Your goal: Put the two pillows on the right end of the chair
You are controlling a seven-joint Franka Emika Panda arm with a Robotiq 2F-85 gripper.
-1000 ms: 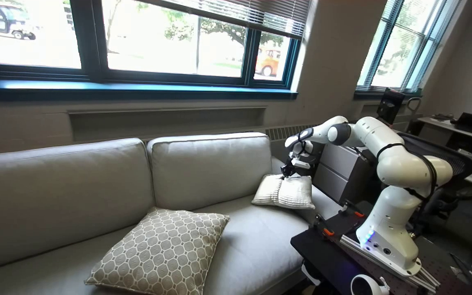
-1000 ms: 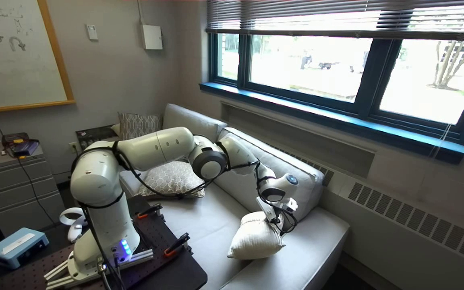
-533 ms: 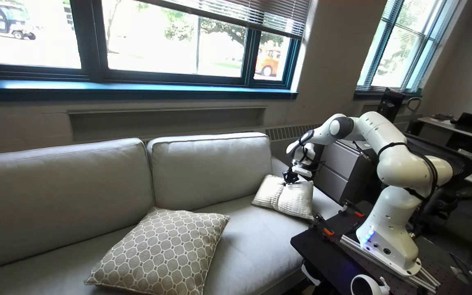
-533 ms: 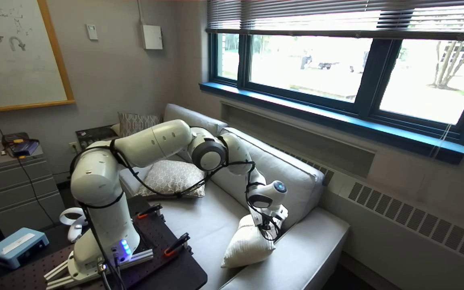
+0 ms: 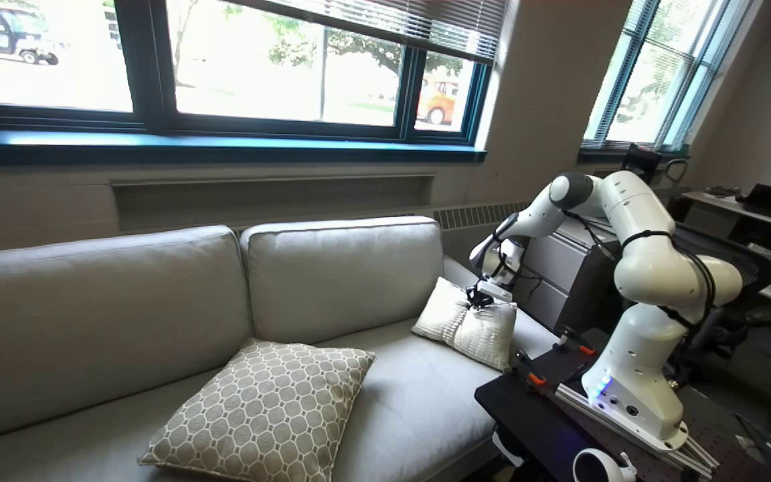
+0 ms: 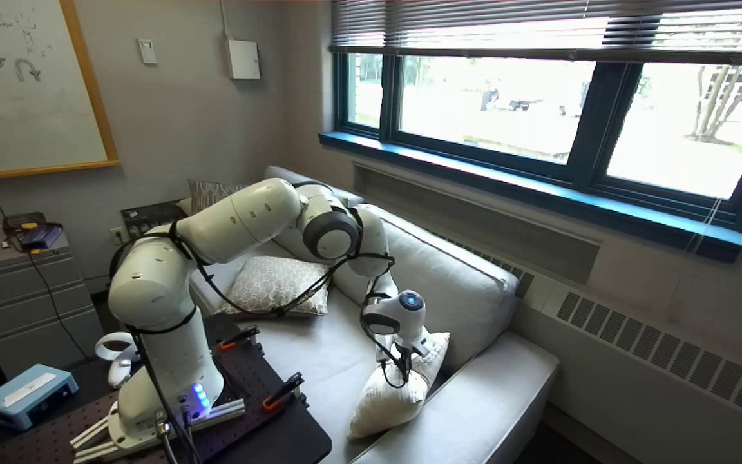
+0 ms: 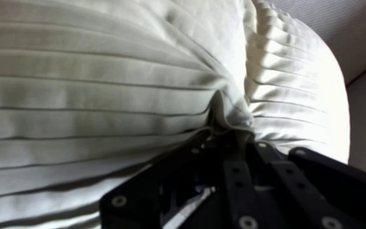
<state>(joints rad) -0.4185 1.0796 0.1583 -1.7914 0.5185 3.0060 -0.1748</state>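
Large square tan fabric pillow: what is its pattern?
This pillow has a white honeycomb lattice, clearest in an exterior view.

- one tan lattice pillow (image 5: 268, 408), one cream-white pillow (image 5: 467, 326), one grey patterned pillow (image 6: 207, 194)
- one sofa (image 5: 405, 375) — two back cushions (image 5: 342, 274) (image 5: 98, 321)
- one robot arm (image 5: 646, 261), one gripper (image 7: 235, 138)
- two black-and-orange clamps (image 6: 242, 336) (image 6: 285, 386)
- one blue box (image 6: 26, 393)

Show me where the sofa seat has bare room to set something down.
Bare seat lies between the tan lattice pillow and the cream pillow; more shows on the tan pillow's other side, before the farther back cushion. It's crowded near the armrest, where the gripper is clamped on the cream pillow.
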